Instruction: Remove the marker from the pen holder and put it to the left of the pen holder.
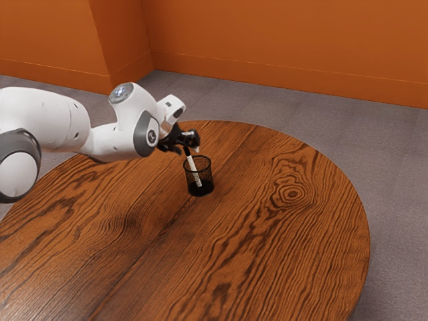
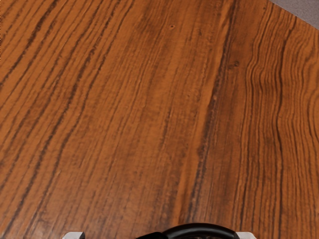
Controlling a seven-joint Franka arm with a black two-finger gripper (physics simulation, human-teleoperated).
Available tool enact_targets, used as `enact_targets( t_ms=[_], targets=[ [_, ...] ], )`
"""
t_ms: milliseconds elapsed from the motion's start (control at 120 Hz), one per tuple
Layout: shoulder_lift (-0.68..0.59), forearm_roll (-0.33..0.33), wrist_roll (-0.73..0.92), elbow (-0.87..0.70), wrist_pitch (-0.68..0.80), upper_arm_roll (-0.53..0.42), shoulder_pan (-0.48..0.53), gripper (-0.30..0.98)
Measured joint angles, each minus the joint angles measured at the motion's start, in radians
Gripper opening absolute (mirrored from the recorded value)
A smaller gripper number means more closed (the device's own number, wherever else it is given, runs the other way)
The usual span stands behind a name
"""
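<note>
Exterior view, marker (image 1: 193, 168) in pen holder (image 1: 209, 177), seemingly between spread fingers (image 1: 196, 145)

White marker (image 1: 194, 169), tilted in pen holder (image 1: 201, 190); black mesh, upright

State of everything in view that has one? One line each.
Gripper: open, fingers apart, just above the pen holder, at the marker's upper end.
Marker: in the pen holder, black end up, leaning toward the exterior view's left; not taken out yet.
Pen holder: upright on the table, marker inside.
Arm: reaching over the table.
</note>
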Motion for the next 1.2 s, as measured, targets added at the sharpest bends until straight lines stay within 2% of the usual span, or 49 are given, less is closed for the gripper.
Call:
enact_targets(
  t_ms=[150,700,1008,1200],
  targets=[
    [0.013,-0.01,0.001,0.005,0.003,0.001,0.002,0.26],
    [0.029,-0.014,0.004,0.029,0.005,0.002,-0.002,0.01],
    [-0.015,-0.007,0.002,0.023,0.001,-0.001,-0.003,-0.04],
    [-0.055,0.0,0.023,0.026,-0.009,-0.014,0.037,-0.05]
  ],
)
